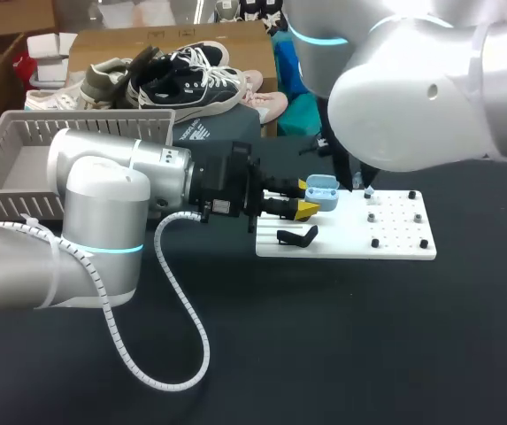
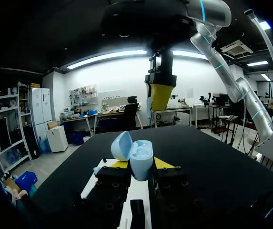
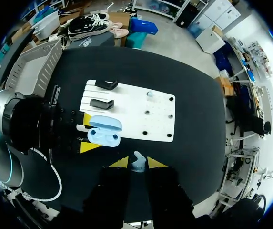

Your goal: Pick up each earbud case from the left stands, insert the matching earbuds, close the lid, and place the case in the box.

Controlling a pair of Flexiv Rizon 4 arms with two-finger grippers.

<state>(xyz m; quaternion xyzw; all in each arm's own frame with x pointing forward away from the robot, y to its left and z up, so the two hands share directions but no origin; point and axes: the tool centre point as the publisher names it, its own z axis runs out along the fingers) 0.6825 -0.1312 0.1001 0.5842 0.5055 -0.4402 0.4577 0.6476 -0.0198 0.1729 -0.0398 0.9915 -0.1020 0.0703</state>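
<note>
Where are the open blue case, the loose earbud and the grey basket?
blue case [image 3: 103, 138]: right wrist view, on its open base.
earbud [image 3: 137, 163]: right wrist view, on its body.
grey basket [image 1: 94, 131]: head view, on its slatted wall.

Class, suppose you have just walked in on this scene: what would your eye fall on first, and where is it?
The open pale blue case stands out, held in the left claw over the white board's left end. Higher up, the right claw pinches a matching blue earbud. A grey basket sits at the table's far left.
</note>
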